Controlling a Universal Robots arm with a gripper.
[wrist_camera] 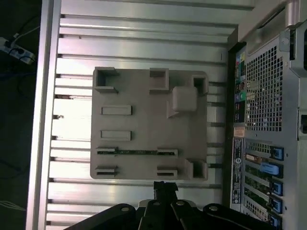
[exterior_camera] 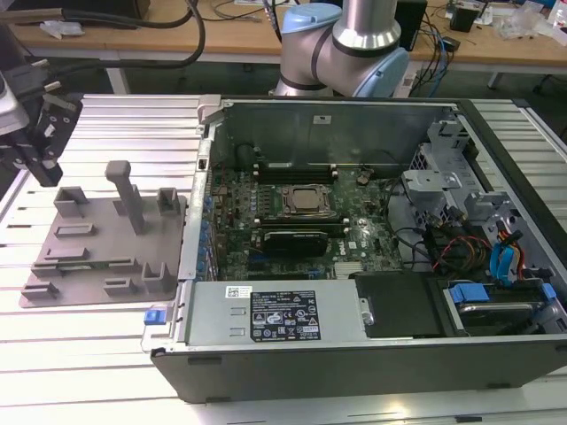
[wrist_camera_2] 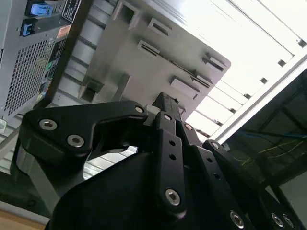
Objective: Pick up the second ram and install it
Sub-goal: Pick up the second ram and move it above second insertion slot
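— What lies below the arm?
— A grey tray (wrist_camera: 144, 96) on the slatted metal table (wrist_camera: 72, 48), with a thin green memory stick (wrist_camera: 136, 153) lying in one slot.
— And the gripper (wrist_camera: 165, 184)?
— Just off the tray's edge, fingers pressed together and empty. A computer case (wrist_camera: 264, 120) stands beside the tray.

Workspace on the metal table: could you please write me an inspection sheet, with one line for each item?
Surface: ribbed metal table, bearing the tray and the computer case.
Job's things: green memory stick lies in a slot of the grey tray.
Clutter: nothing seen.
Grippers: gripper hangs over the tray's edge, not touching the memory stick.
Cables: coloured wires inside the open computer case; black cable behind the table.
Surroundings: wooden desk behind the table.
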